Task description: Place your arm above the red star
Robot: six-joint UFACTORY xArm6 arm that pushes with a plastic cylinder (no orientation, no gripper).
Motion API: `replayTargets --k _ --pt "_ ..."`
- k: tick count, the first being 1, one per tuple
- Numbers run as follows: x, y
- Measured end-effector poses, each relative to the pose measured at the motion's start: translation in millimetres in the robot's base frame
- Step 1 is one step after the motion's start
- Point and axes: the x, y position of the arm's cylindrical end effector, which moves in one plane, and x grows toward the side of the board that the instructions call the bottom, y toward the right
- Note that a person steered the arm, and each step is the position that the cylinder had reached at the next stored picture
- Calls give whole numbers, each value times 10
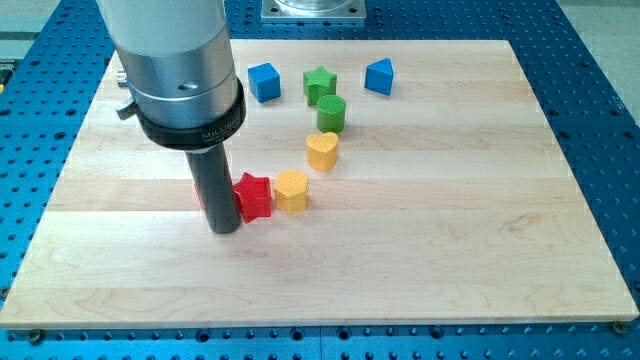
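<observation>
Camera view caught my tip pressed down on the wooden board, touching the red star on its left; no jaws, just a bare rod gripping nothing. Right of the star sat a yellow block, close beside it, with a yellow heart above-right.

pale, smooth wooden board; matt dark rod; brushed metal housing

Silver cylinder, black lettered collar, straight dark rod ending at my tip.
</observation>
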Motion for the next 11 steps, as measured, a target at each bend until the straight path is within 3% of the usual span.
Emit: replayTargets --k 3,4,5,6,8,9,10,11 --pt "-248 -761" --pt "-647 -807" --pt "-963 -297" --pt "-951 169" --pt "-556 -300" --pt "-724 -198" --pt "-786 371" --pt "-738 547"
